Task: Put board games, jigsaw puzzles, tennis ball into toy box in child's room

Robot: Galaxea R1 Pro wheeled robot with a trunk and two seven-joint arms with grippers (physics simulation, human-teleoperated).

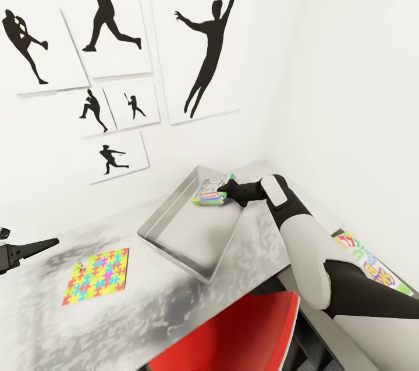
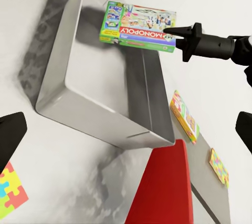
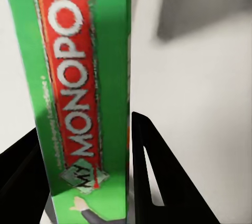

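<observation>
The right gripper point(image 1: 228, 192), pinching a Monopoly board game point(image 1: 212, 191), holds it over the toy box point(image 1: 174, 243) on the bench point(image 1: 151, 313); next, seemingly, spreading its fingers to drop it.

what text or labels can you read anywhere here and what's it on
"MY MONOPOLY": on the green edge of the board game gripped by the right gripper, over the toy box.
Second game box on the dark desk: big coloured lettering, not legible.
Jigsaw puzzle: no text.
</observation>
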